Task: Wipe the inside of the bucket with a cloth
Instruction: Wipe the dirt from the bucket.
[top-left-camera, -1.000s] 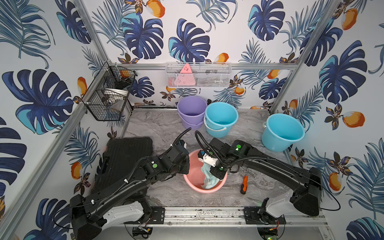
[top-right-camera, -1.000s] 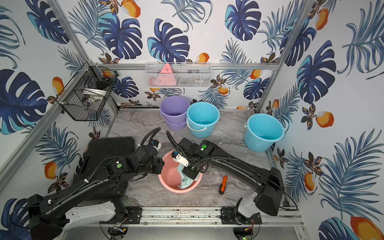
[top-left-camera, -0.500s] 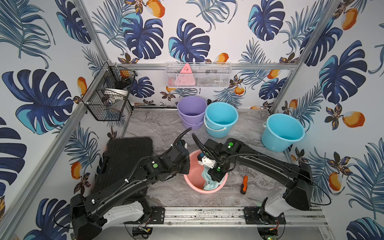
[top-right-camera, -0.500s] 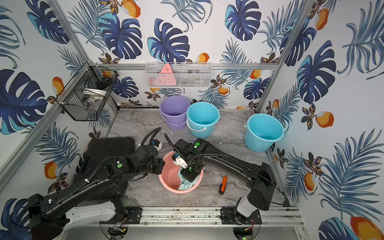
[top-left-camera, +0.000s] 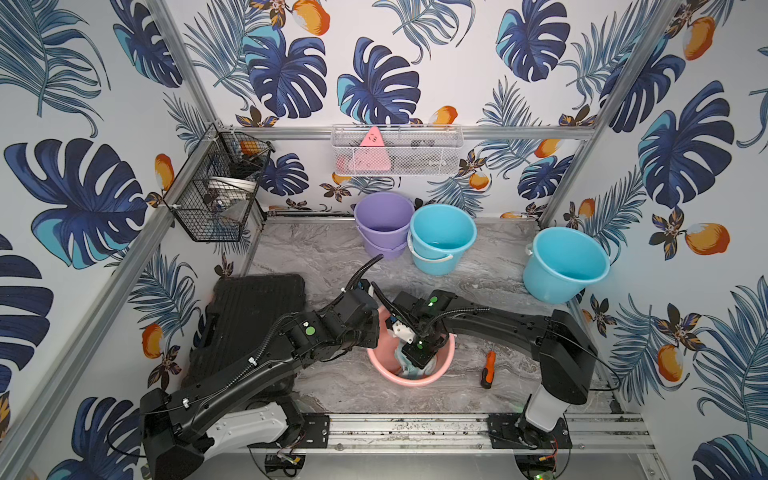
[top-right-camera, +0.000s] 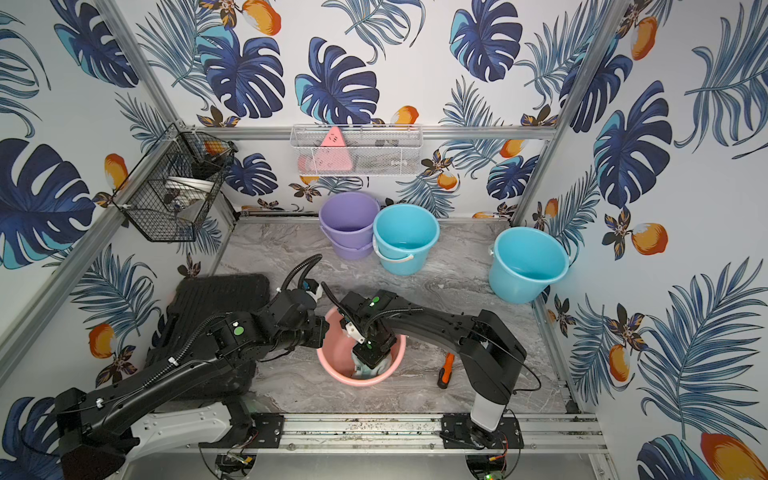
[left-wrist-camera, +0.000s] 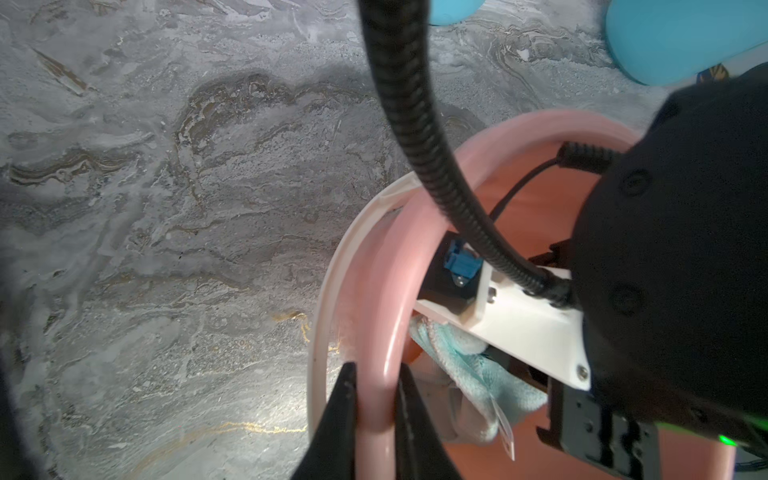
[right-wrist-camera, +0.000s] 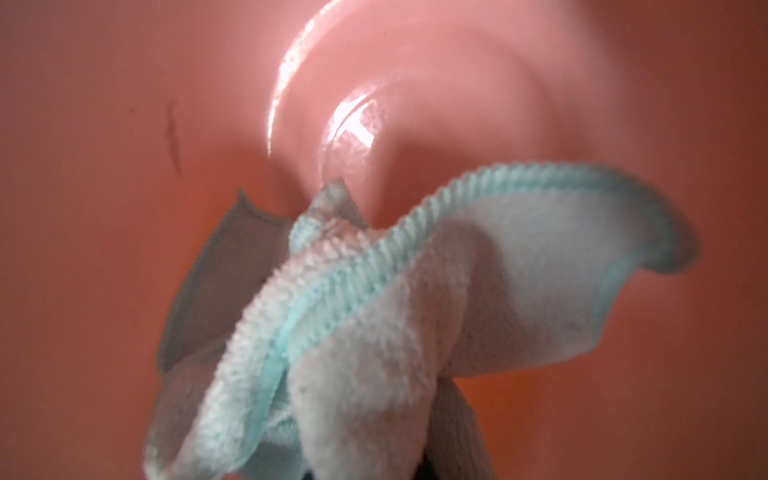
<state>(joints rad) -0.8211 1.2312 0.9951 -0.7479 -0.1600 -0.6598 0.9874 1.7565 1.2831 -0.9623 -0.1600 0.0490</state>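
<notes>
Down in the pink bucket, R gripper clenched the mint cloth hanging basewards; L gripper pinched its rim.

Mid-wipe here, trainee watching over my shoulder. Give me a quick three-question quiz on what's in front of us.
1. True or false: the left pincer is shut on the rim of the pink bucket.
2. What does the right pincer grip inside the bucket? A sponge; B cloth; C nothing.
3. Fill in: the hand tool lying on the table beside the bucket is a ___.
Key: 1 true; 2 B; 3 screwdriver.
</notes>
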